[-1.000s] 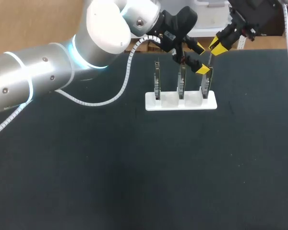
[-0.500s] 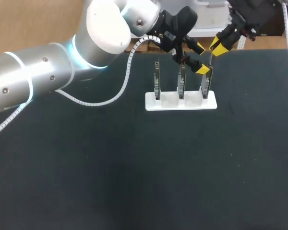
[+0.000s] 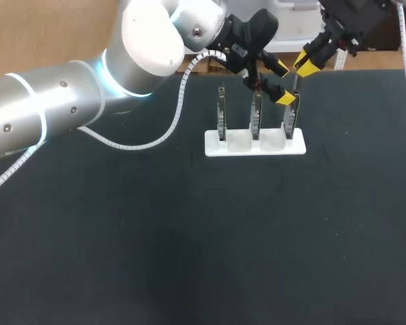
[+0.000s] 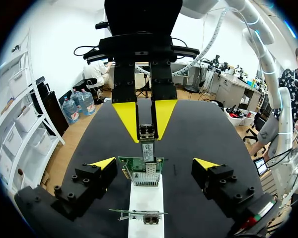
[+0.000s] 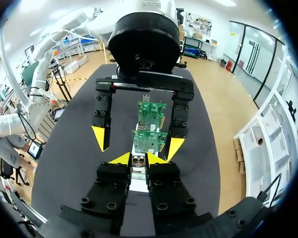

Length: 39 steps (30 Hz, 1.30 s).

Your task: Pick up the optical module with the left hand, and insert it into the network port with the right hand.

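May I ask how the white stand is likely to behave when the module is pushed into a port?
The white stand looks small and light, with no clamp showing, so it may slide under a push. Its three boards stand tall and thin on edge, so a high push may tip it. The left gripper, open around one board, might steady it.

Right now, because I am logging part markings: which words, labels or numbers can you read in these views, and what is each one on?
No text is legible.
optical module, held in the right end effector: it carries a pale label, but the print is too small to read.
green network card: it has tiny markings that are too blurred to read.
white stand: no text shows on it.
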{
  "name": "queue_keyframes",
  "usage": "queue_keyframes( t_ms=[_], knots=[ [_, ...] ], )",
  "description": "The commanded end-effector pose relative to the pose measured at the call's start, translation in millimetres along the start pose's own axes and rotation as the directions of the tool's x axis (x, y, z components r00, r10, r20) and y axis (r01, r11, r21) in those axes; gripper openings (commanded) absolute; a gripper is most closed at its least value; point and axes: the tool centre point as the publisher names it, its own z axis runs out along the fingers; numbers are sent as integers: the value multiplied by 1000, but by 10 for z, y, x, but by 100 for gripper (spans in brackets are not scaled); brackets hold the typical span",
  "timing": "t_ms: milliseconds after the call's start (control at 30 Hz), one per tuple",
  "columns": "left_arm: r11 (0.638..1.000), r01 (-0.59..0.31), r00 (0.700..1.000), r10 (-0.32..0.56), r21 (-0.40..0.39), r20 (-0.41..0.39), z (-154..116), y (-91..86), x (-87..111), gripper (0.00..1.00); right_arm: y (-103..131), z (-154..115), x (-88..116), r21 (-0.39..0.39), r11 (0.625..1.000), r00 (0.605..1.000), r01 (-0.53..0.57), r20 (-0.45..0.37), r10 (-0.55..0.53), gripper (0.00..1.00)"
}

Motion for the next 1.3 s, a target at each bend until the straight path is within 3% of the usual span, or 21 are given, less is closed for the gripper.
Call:
queue_keyframes(
  t_ms=[33, 1300],
  knots=[
    [1000, 0, 1000, 0, 4, -4, 6, 21, -8, 100, 47, 14, -2, 14, 1000, 1000, -2, -4, 2, 0],
    [1000, 0, 1000, 0, 4, -4, 6, 21, -8, 100, 113, -28, -8, 91, 996, 1000, -23, -14, 25, 0]
  ],
)
